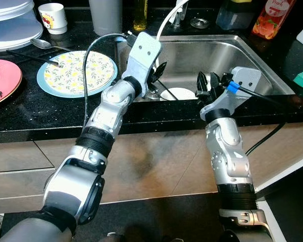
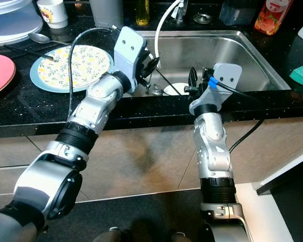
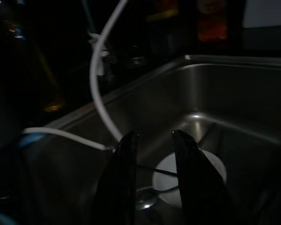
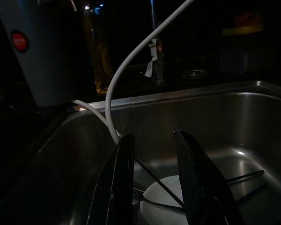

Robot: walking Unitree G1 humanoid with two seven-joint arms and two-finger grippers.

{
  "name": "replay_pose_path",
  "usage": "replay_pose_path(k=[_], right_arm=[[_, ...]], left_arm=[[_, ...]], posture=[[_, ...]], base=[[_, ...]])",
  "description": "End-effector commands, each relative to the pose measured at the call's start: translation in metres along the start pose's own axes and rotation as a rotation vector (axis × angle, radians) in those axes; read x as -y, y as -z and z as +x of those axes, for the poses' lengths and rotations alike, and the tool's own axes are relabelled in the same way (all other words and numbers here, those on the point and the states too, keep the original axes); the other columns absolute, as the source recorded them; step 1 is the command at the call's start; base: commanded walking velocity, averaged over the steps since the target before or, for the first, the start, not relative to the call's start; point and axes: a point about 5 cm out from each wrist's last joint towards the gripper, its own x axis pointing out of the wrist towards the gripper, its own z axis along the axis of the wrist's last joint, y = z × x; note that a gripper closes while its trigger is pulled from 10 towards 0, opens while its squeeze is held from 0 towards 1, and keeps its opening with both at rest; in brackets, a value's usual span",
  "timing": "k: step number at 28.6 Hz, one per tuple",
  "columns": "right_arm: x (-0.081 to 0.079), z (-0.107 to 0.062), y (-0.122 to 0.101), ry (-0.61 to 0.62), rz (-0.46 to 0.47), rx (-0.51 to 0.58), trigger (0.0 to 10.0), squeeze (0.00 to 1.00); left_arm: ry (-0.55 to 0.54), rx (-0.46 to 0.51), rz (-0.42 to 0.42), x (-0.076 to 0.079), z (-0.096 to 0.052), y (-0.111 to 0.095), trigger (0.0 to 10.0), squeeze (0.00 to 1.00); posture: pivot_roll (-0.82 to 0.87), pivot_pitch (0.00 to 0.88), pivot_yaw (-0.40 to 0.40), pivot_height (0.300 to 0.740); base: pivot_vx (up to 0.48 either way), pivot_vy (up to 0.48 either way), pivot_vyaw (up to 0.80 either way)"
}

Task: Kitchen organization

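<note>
Stainless steel sink [image 1: 252,58] sits sunk in the black speckled counter [image 1: 35,108], and both my tools hang over its near edge, my left tool [image 3: 152,140] and right tool [image 4: 152,140] each with fingers spread and pinching nothing. Down on the sink floor lies a round white dish [image 4: 166,199] with thin black chopsticks [image 4: 246,177] resting across it, below both tools. Left of the sink, a blue-rimmed plate with a yellow floral pattern [image 1: 78,73] lies flat on the counter.

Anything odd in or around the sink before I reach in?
Yes: a white hose droops from the faucet into the sink, trailing by the left gripper. A white dish with chopsticks sits at the bottom.
</note>
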Motion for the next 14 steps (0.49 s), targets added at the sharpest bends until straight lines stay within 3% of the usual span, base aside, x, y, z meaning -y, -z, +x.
replay_pose_path(k=[1,2,3,4,5,6,7,8,11,13,14], right_arm=[[0.000,0.000,0.000,0.001,0.003,0.002,10.0,0.00],[0.000,0.000,0.000,0.001,0.003,0.002,10.0,0.00],[-0.001,0.001,0.000,-0.004,0.006,0.002,10.0,0.00],[-0.001,0.001,0.000,-0.004,0.006,0.002,10.0,0.00],[-0.002,0.001,0.000,-0.008,0.009,0.002,10.0,0.00],[-0.003,0.002,0.000,-0.011,0.011,0.002,10.0,0.00],[-0.003,0.002,0.000,-0.012,0.012,0.002,10.0,0.00],[-0.003,0.002,0.000,-0.014,0.013,0.001,10.0,0.00],[-0.003,0.002,0.000,-0.016,0.014,0.001,10.0,0.00],[-0.005,0.003,0.001,-0.021,0.017,0.000,10.0,0.00],[-0.007,0.004,0.001,-0.029,0.021,0.000,10.0,0.00]], left_arm=[[-0.037,-0.041,-0.040,-0.008,-0.005,0.003,10.0,0.00],[-0.037,-0.041,-0.040,-0.008,-0.005,0.003,10.0,0.00],[-0.073,-0.184,-0.039,-0.013,-0.007,0.013,10.0,0.00],[-0.073,-0.184,-0.039,-0.013,-0.007,0.013,10.0,0.00],[-0.134,-0.288,0.136,-0.019,-0.010,0.014,10.0,0.00],[-0.192,-0.345,0.256,-0.026,-0.013,0.010,10.0,0.00],[-0.228,-0.357,0.272,-0.031,-0.014,0.004,10.0,0.00],[-0.287,-0.353,0.215,-0.038,-0.015,-0.003,10.0,0.00],[-0.315,-0.312,0.160,-0.046,-0.019,-0.008,10.0,0.00],[-0.389,-0.245,0.227,-0.062,-0.033,-0.012,10.0,0.00],[-0.358,-0.202,0.214,-0.067,-0.043,-0.014,10.0,0.00]], posture=[[0.19,0.154,-0.019,0.740],[0.19,0.154,-0.019,0.740],[0.19,0.149,-0.025,0.740],[0.19,0.149,-0.025,0.740],[0.20,0.145,-0.029,0.740],[0.20,0.145,-0.030,0.740],[0.20,0.142,-0.032,0.740],[0.21,0.139,-0.031,0.740],[0.21,0.135,-0.035,0.740],[0.22,0.128,-0.039,0.740],[0.22,0.123,-0.044,0.740]], base=[[0.000,0.000,0.00],[0.000,0.000,0.00],[0.000,0.000,0.00],[0.000,0.000,0.00],[0.000,0.000,0.00],[0.000,0.000,0.00],[0.000,0.000,0.00],[0.000,0.000,0.00],[0.000,0.000,0.00],[0.000,0.000,0.00],[0.000,0.000,0.00]])
